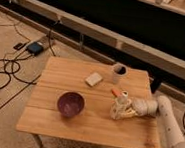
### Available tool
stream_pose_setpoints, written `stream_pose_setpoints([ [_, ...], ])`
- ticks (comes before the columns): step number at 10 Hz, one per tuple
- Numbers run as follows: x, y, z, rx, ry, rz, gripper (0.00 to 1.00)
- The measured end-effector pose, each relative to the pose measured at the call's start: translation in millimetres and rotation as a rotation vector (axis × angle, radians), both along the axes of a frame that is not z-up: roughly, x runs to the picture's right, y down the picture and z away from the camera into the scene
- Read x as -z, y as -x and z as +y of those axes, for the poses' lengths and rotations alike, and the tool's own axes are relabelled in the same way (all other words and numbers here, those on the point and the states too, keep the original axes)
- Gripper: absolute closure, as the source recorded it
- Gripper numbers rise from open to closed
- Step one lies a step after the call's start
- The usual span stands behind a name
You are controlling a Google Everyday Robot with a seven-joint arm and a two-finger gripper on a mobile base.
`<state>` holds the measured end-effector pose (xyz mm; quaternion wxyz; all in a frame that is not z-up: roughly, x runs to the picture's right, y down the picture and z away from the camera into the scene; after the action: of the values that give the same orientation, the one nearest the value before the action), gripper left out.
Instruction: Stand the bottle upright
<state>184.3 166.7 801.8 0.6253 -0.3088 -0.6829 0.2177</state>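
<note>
The bottle is small and cream-white. It is on the right part of the wooden table and looks roughly upright, with its pale cap on top. My gripper is right at the bottle's lower part and hides it, with the pale arm reaching in from the right. A small orange object lies just left of the bottle's top. A pale cup with a dark inside stands behind them.
A purple bowl sits left of centre on the table. A cream sponge-like block lies near the middle back. Cables and a dark box lie on the floor to the left. A low ledge runs behind the table.
</note>
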Motion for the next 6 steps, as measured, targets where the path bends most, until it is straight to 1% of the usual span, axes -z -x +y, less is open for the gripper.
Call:
stream_pose_setpoints([
  [3, 0.0, 0.0, 0.0, 0.0, 0.0, 0.0, 0.39],
  [5, 0.0, 0.0, 0.0, 0.0, 0.0, 0.0, 0.24],
  [6, 0.0, 0.0, 0.0, 0.0, 0.0, 0.0, 0.23],
])
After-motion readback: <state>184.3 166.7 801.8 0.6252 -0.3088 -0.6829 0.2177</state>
